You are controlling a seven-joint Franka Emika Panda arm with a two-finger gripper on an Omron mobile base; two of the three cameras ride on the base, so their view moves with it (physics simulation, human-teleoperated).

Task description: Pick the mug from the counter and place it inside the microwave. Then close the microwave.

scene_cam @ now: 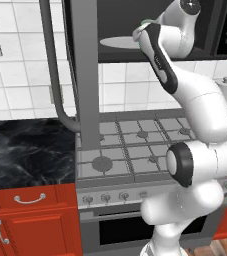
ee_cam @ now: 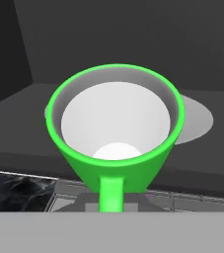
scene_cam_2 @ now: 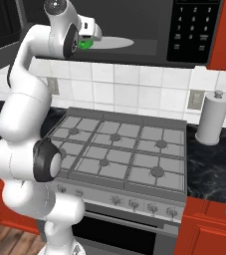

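White tile backsplash, red cabinets, a grey gas stovetop [scene_cam_2: 117, 147] in the middle and black veined counter [scene_cam: 27, 150] either side, so a pretty standard sim kitchen. Up top the microwave [scene_cam_2: 149, 30] hangs open, its door [scene_cam: 85, 75] swung out toward the left base camera with the long curved handle [scene_cam: 52, 75] hanging down. The arm is reached up high, and the mug [ee_cam: 116, 131] sits right at the mouth of the cavity, with the pale turntable [ee_cam: 197, 121] just behind it in the hand view. From the right base view you only catch a sliver of green under the wrist. The gripper [scene_cam_2: 87, 37] seems to be carrying the mug, handle pointing back toward the camera, but I honestly can't tell how the fingers are set, since none of the shots shows them. What could go wrong, as I see it: the mug looks like it's at the front lip, not over the turntable yet, so letting go now could drop it onto the stove below. Going in too low could clip the cavity floor's edge. And the wrist is bulky, so it might bump the opening's top. As for writing, the keypad [scene_cam_2: 191, 27] has white button digits, small but readable. No brands anywhere.
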